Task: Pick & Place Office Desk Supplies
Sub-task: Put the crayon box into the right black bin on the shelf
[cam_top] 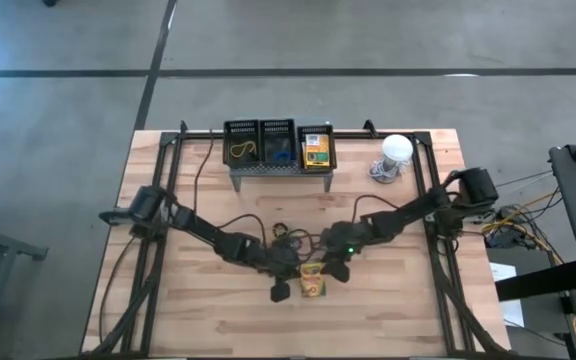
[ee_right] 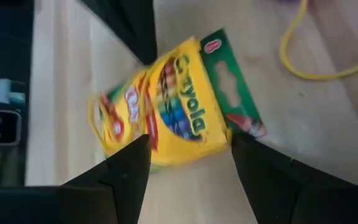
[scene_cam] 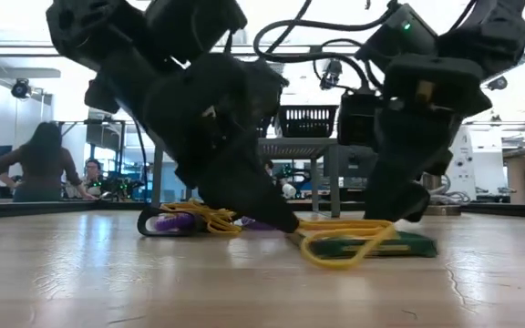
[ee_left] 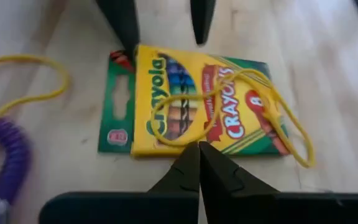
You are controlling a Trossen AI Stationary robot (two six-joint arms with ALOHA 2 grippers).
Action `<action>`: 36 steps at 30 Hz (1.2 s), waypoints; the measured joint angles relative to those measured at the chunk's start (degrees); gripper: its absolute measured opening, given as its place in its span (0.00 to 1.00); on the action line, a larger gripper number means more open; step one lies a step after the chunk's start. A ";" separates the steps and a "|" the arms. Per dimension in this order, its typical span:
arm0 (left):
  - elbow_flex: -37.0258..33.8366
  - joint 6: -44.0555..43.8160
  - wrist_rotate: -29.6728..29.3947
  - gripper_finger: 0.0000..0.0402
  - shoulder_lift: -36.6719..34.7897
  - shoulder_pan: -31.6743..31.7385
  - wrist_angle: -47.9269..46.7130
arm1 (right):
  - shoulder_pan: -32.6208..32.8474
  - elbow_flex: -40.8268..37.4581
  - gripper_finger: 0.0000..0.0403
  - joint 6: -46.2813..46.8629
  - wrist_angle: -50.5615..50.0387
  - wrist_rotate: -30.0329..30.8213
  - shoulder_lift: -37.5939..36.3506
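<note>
Left gripper [ee_left: 199, 163] at the table's near middle, jaws pinched together on a yellow rubber band [ee_left: 229, 112] draped over the flat crayon box [ee_left: 191, 102], right gripper [ee_right: 188, 158] jaws apart straddling the box, purple band [scene_cam: 176, 220] beside, grey stand [cam_top: 278, 148] far behind.

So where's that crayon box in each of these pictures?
High view: the crayon box lies low in the middle, between both grippers.
Low view: flat on the table, right of centre.
Left wrist view: centre.
Right wrist view: centre.
Shared landmark: the yellow band lying over the box.
</note>
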 joint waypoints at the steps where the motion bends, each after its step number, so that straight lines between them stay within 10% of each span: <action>1: 0.12 0.03 0.16 0.01 0.50 0.02 0.34 | -0.12 0.22 0.56 0.75 0.91 -0.65 1.18; 15: 0.35 -1.06 0.23 0.01 1.74 0.26 0.90 | -0.06 4.95 0.56 0.60 0.57 -1.35 0.83; 29: 0.38 -1.67 -12.06 0.01 1.77 0.78 0.92 | 0.08 4.84 0.56 -0.90 -0.70 -2.21 -0.80; 36: 0.36 0.46 -14.46 0.01 -1.22 0.46 -2.10 | 0.10 4.60 0.56 -14.70 -5.11 -0.58 -1.89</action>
